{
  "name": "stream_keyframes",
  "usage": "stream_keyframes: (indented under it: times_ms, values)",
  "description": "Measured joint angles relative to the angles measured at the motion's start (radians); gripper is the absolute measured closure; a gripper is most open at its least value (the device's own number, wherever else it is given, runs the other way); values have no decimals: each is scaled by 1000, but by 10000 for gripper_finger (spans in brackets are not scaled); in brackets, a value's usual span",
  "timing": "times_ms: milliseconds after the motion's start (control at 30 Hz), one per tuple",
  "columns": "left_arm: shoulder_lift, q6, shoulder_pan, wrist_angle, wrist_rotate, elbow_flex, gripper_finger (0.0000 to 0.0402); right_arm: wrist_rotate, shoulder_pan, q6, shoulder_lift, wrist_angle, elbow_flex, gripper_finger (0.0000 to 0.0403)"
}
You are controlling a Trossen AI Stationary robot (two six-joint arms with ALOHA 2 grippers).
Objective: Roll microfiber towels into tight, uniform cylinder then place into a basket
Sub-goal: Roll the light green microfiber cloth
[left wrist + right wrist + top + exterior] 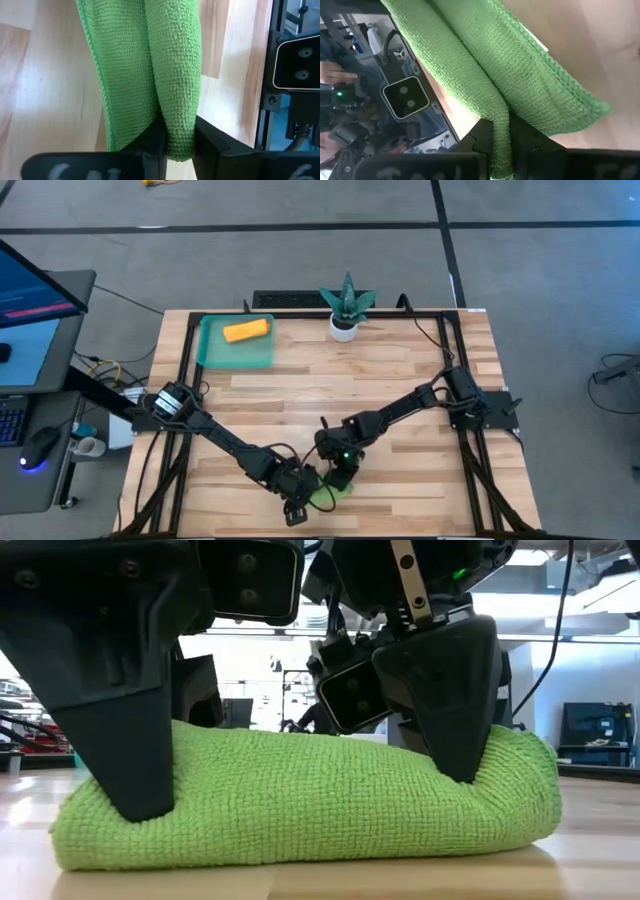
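The lime green microfiber towel (332,494) lies as a loose, thick roll on the table by its near edge, filling the low view (300,810). My left gripper (305,502) stands at the roll's left end and my right gripper (342,478) at its right end. Both are shut on folds of the towel. The orange towel (246,331) lies rolled up in the teal basket (212,352) at the far left of the table. My left gripper pinches a raised fold of the green towel (177,132) between its two fingers (150,145), slanting down, near the roll's left end (120,790). The roll rests on the table, dented where the finger meets it. My right gripper pinches a narrow ridge of the green towel (501,127) between its two fingers (535,145), slanting down from the far right, near the roll's right end (470,765). The towel's hemmed edge (570,85) lies spread beside the ridge. The roll stays on the table.
A small white pot with a spiky green plant (346,308) stands at the far edge's middle. Bare wood lies between the basket and the arms. A desk with a screen and a mouse (40,445) stands left of the table. A person's hand (330,72) shows beyond the table's near edge.
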Motion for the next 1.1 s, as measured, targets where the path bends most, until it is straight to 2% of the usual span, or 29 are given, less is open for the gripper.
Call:
stream_keyframes:
  times_ms: [400,533,767,933,1100]
  values:
    - [-3,21,-1,-45,-15,1,261,1,-4,-1,0,15,-1,347]
    - [-5,24,-1,-58,13,2,235,1,-4,-1,1,17,-1,347]
    - [-42,18,-54,-87,-52,-2,243,0,-10,-1,1,16,-1,347]
    - [-65,8,-118,-54,-157,-2,258,0,-11,-3,1,18,-1,347]
    - [-65,124,-150,49,-279,0,266,0,-11,-3,1,22,-1,347]
